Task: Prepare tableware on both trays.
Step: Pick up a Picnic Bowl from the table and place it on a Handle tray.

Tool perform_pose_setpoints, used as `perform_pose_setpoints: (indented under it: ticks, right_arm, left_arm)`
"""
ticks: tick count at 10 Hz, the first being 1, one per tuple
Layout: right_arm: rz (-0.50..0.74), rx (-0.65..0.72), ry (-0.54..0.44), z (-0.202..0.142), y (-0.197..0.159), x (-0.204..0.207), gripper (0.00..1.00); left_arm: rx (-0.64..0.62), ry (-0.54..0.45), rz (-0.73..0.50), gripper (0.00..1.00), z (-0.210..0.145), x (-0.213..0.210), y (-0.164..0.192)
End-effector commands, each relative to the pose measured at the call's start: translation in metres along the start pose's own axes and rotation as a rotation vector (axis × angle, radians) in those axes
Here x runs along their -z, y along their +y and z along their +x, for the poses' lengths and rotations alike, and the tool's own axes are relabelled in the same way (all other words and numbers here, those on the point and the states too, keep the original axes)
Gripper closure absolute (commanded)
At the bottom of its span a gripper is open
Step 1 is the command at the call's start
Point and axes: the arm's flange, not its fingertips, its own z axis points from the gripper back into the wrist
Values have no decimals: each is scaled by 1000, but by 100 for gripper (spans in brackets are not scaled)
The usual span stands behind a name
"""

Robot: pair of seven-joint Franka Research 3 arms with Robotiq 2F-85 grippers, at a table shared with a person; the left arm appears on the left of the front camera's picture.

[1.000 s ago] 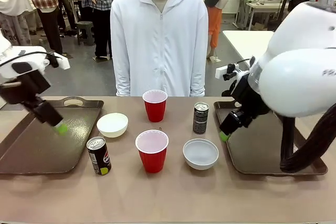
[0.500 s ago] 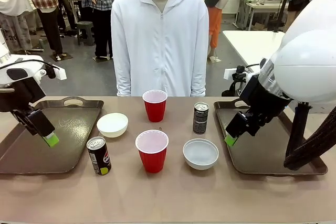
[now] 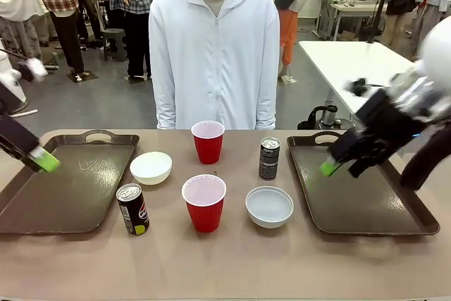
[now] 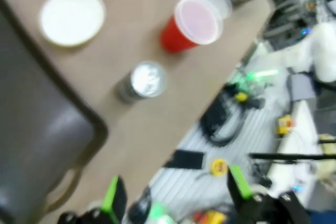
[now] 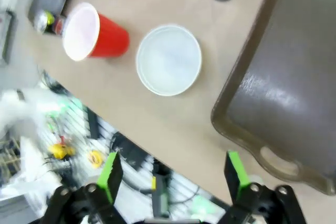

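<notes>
Between the trays stand two red cups, one far and one near. A white bowl and a dark can sit left of them. Another can and bowl sit to their right. Nothing lies on the left tray or the right tray. My left gripper hovers open over the left tray's far left rim. Above the right tray's inner part, my right gripper is open too. The left wrist view shows open fingers above bowl, cup and can. The right wrist view shows open fingers, bowl, cup and tray.
A person in a white hooded jacket stands at the table's far side, behind the cups, with no hands over the table. The near strip of table in front of the tableware is bare wood.
Both arms have drawn back outward and risen. My left gripper moved left across its tray, my right gripper moved right over its tray. The tableware has not moved.
</notes>
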Motion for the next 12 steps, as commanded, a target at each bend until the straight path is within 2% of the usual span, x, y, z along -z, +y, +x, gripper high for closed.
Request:
perform_pose_setpoints:
  ticks: [1, 3, 5, 7, 12]
  right_arm:
    - [238, 110, -146, -79, -56, -15, 0]
    - [444, 177, -267, -121, -97, -36, 0]
    - [545, 210, -333, -148, -124, -45, 0]
    - [566, 246, -325, -161, -140, -47, 0]
    - [538, 325, -331, -173, -160, -63, 0]
  left_arm:
    - [-47, -67, -193, 0, -8, -34, 25]
    - [-135, -93, -242, 0, -22, -60, 60]
    - [-232, -124, -281, 0, -38, -69, 98]
    - [-308, -216, -326, 0, -64, -68, 130]
    - [-439, -355, -237, 0, -125, -79, 153]
